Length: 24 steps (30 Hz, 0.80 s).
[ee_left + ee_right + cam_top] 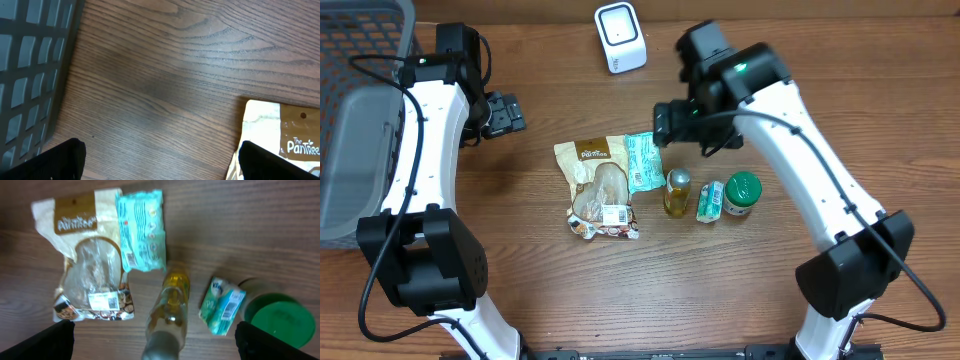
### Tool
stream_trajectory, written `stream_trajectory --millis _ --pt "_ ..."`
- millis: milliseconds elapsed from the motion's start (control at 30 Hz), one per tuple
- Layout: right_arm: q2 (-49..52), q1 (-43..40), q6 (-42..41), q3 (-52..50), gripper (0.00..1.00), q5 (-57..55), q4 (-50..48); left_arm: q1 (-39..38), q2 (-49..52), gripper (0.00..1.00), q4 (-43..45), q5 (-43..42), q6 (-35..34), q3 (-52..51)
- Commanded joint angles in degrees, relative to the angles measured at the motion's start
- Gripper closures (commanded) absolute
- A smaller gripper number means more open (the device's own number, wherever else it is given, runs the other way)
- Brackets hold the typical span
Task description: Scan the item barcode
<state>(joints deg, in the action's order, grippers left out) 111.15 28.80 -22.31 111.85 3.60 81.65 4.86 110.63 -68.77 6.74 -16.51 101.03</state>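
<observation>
A white barcode scanner [620, 37] stands at the back of the table. In a row at the middle lie a snack bag [600, 185] [90, 255], a teal wipes pack [643, 160] [141, 230] and a small green tissue pack [710, 200] [222, 305]. An upright yellow bottle [677, 192] [170, 310] and a green-lidded jar [742, 193] [280, 320] stand among them. My right gripper [670, 128] [155, 342] hovers open above the bottle, holding nothing. My left gripper [505, 113] [160, 160] is open over bare wood, left of the snack bag [280, 130].
A grey plastic basket [360, 120] [25, 65] stands at the table's left edge, close to the left arm. Bare wood lies between the basket and the snack bag and along the front of the table.
</observation>
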Motion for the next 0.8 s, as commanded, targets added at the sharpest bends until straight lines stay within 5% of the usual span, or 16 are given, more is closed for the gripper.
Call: stream_trajectory --millis 0,267,767 --pt "-0.9 2.1 -4.8 -3.1 0.0 -6.0 0.1 0.0 -0.9 0.01 0.0 0.7 0.2 0.9" --pt "-0.8 4.0 -6.3 -11.1 0.04 -6.1 -2.7 -0.1 -0.9 0.0 0.0 0.7 0.2 0.9" --pt "-0.8 6.6 -6.4 -14.4 0.35 -5.9 -3.8 -0.1 -0.9 0.0 0.0 0.7 0.2 0.9"
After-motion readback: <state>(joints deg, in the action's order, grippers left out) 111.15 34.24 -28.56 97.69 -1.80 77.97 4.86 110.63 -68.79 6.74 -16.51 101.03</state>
